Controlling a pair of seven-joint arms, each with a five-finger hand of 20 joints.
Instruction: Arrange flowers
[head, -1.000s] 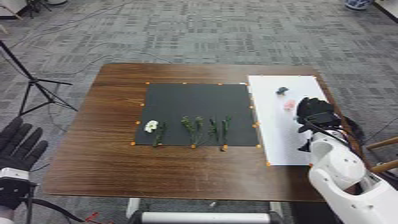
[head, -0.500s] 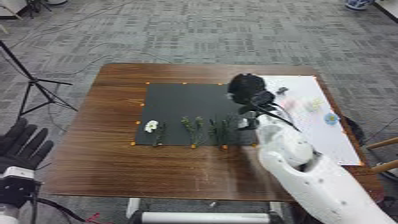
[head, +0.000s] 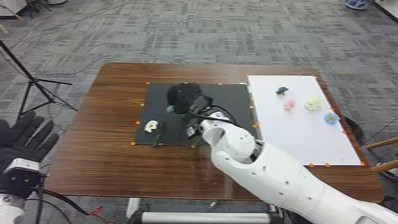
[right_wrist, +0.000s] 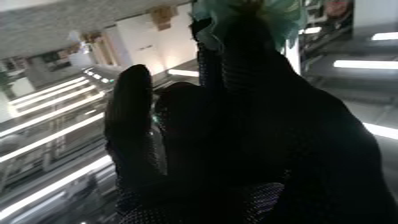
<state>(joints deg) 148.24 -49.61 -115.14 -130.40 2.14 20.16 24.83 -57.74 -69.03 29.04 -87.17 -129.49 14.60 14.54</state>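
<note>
Delicately, a robot's black-gloved right hand (head: 184, 97) hangs above a dark, square mat (head: 229, 95) edged with small orange markers on a brown wooden table (head: 107, 172), a teal flower with ruffled petals (right_wrist: 286, 21) pinched between its thumb and fingers. The right wrist view shows the bloom at the fingertips of the right hand (right_wrist: 258, 110), its petals spreading to either side of the glove. The white, jointed right arm (head: 284, 177) stretches diagonally over the mat and the tabletop. On the mat, near its left edge and closer to the robot than the raised glove, lies a white flower (head: 151, 125), with a thin green stem (head: 158, 137) just beside it. To the mat's right, a white rectangular board (head: 289, 142) bears a small, dark piece (head: 282, 90) toward its far end, a pink flower (head: 290, 104) nearer the robot, a pale yellow flower (head: 314, 103) to the pink one's right, and a light blue flower (head: 331, 118) near the board's right edge. Off the table's left side, the black-gloved left hand (head: 19, 142) is open, fingers extended and holding nothing. Beyond it, a black tripod (head: 33, 80) stands on gray patterned carpet (head: 195, 35).
</note>
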